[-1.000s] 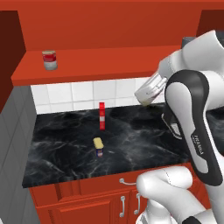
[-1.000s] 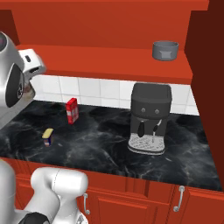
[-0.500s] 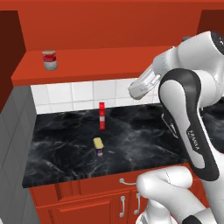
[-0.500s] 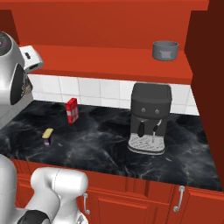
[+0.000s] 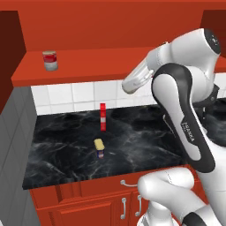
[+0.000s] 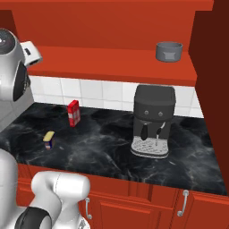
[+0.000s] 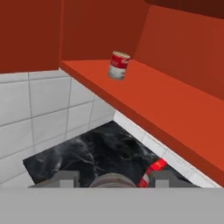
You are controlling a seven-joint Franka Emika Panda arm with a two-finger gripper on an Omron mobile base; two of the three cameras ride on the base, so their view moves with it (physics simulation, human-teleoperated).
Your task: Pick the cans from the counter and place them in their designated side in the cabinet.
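My gripper is shut on the round can, whose grey top bulges between the two finger tips. In the left base view the gripper hangs high over the counter, just in front of the cabinet's red shelf, pointing left. The rectangular can, yellow on top and dark blue on the side, lies on the counter below and to the left of the gripper. It also lies near the counter's left end in the right base view.
A red-and-white round can stands at the shelf's left end. A thin red-and-white box stands by the tiles. A black coffee machine stands at the right, and a grey bowl sits on the shelf above it.
The hand has swung left and slightly up along the shelf front with the round can in it. The rectangular can and the box have not moved.
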